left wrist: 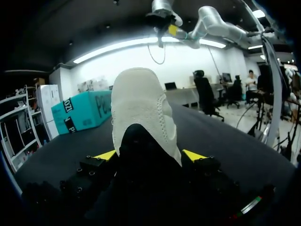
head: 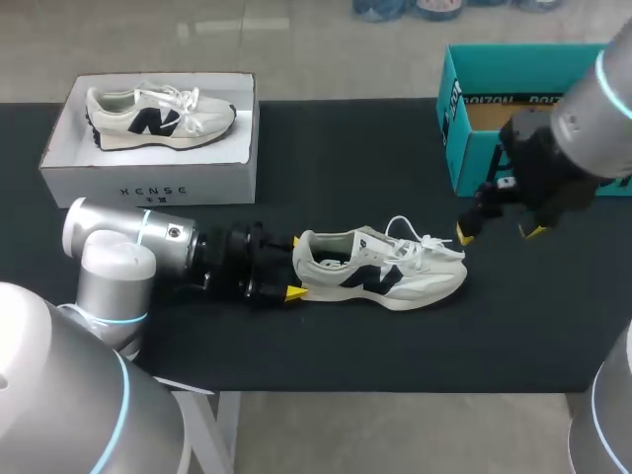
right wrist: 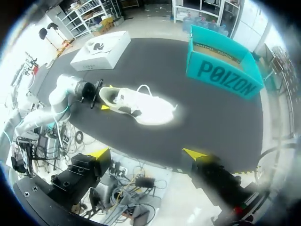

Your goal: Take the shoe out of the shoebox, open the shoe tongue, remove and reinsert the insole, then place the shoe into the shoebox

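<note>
A white sneaker [head: 380, 272] with dark side markings lies on its sole mid-table, toe pointing right, laces loose. My left gripper [head: 295, 267] lies low on the table at its heel, a yellow tip on each side. In the left wrist view the heel [left wrist: 141, 108] fills the gap, touching both fingers of the left gripper [left wrist: 149, 155]. My right gripper [head: 497, 234] hovers open and holds nothing, above and to the right of the toe. From the right wrist view the right gripper [right wrist: 146, 155] looks down on the sneaker [right wrist: 138, 106] from high up.
A white shoebox [head: 148, 183] at the back left holds a second matching sneaker [head: 158, 117]. An open teal box [head: 464, 138] stands at the back right, behind my right arm. Bare black tabletop surrounds the shoe on the near side.
</note>
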Motion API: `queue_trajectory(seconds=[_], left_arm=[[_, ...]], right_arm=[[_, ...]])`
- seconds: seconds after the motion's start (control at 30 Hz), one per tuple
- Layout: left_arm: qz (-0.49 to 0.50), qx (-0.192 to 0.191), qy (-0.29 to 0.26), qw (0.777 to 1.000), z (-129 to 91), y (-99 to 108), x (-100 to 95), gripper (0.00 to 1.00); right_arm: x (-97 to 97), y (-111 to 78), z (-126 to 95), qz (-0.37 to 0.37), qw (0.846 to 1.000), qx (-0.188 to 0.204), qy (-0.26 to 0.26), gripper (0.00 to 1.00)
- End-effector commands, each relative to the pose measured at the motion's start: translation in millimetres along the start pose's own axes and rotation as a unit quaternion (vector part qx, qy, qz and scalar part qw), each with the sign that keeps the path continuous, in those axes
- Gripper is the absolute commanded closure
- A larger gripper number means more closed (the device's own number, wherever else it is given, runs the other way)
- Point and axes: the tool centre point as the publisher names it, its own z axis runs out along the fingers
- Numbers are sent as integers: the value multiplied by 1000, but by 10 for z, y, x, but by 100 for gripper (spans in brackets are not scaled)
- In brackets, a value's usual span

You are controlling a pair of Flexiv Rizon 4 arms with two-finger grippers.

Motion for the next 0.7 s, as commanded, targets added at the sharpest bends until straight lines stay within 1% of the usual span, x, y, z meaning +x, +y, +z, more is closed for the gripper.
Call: queue_trajectory(seconds=[0.03,0.57,0.63,0.7], left_arm=[[1,-1,-1,1000,6,16,19,100],[1,-1,-1,1000,6,16,19,100],[1,-1,-1,1000,6,16,19,100],[1,-1,-1,1000,6,16,19,100]], right_arm=[[573,343,471,18,973,56,-223,0],[573,343,471,18,973,56,-223,0],[624,358,572,45,960,68,-267,0],[647,398,693,75,955,84,-274,0]])
